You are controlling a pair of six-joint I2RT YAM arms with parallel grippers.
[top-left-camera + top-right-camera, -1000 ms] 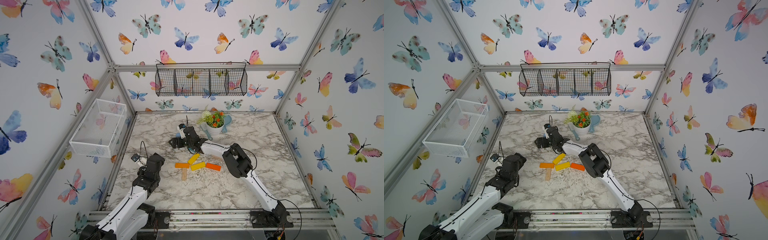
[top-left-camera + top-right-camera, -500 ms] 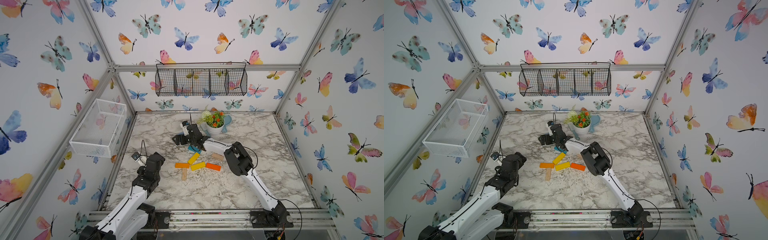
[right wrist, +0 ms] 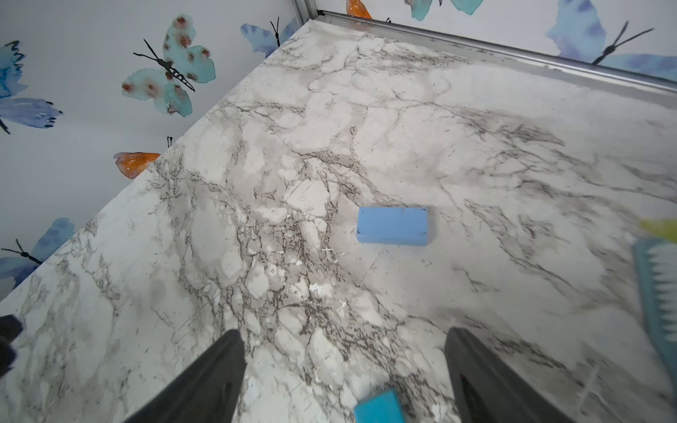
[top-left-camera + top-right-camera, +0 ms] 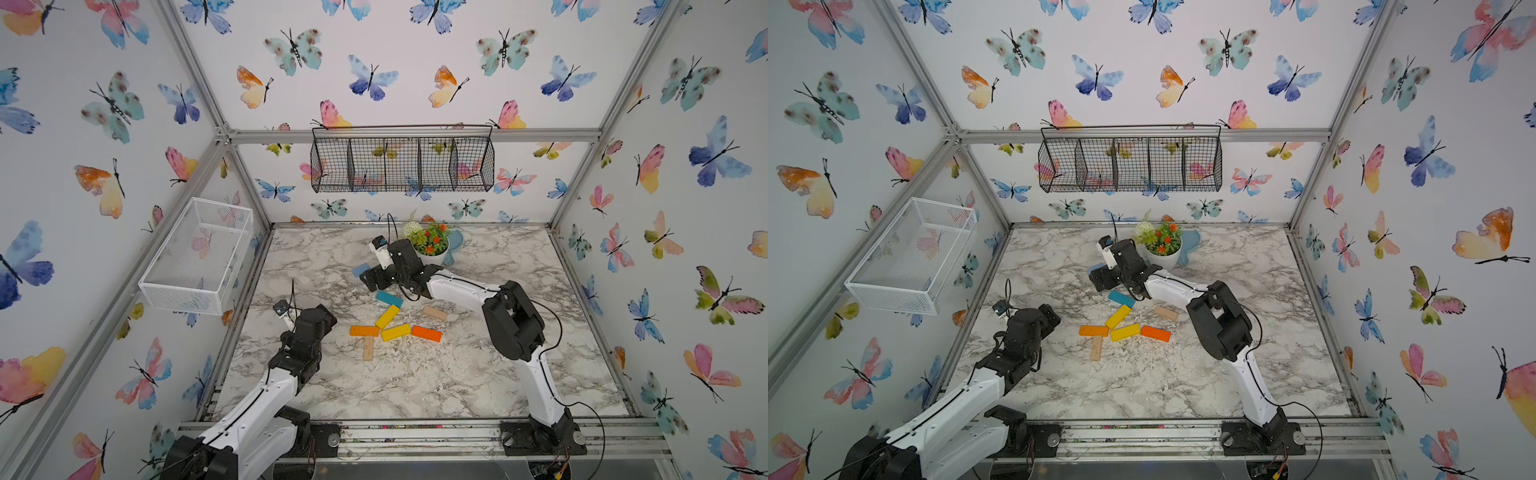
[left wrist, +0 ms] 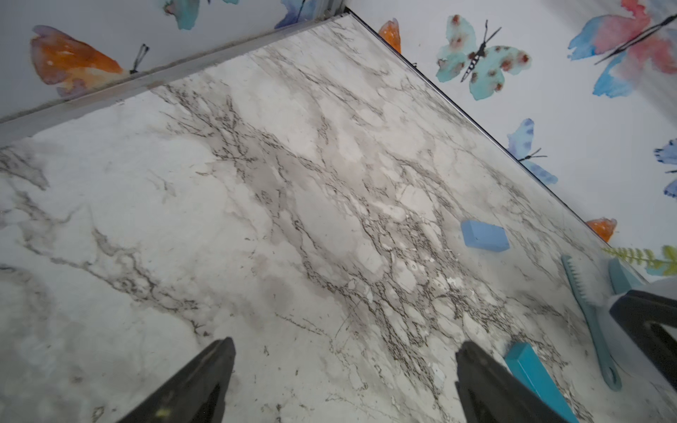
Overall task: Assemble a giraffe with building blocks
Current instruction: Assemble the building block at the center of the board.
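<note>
1. Tabletop (image 4: 415, 386). Carries all eight blocks, each lying flat on the marbled surface.
2. Giraffe (image 4: 1125, 332). Sits near the middle of the tabletop, between the two arms, and seems about three-quarters built, with six bars laid and two left.
   - Body: runs as a row of an orange block (image 4: 364, 331), a level yellow block (image 4: 396, 332) and a second orange block (image 4: 427, 333).
   - Neck: rises toward the back as a slanted yellow block (image 4: 387, 316), with a teal block (image 4: 389, 299) lying at an angle by its far end. Cannot tell whether those two touch.
   - Legs: shows only one wooden leg (image 4: 368, 348), under the orange block nearer the left arm.
3. Right hand (image 3: 344, 366). Hangs over the back of the tabletop, just beyond the teal block, fingers spread and pinching nothing. Points toward the light-blue block ahead, so probably goes for the head next.
4. Left hand (image 5: 344, 366). Hangs near the left edge of the tabletop, apart from the figure, fingers spread and empty.
5. Light-blue block (image 3: 392, 225). Lies alone toward the back, near the right hand and clear of the neck. Has yet to go at the teal block's end as the head.
6. Loose wooden block (image 4: 435, 313). Lies slanted just behind the second orange block, not touching it. Has yet to become the second leg.
</note>
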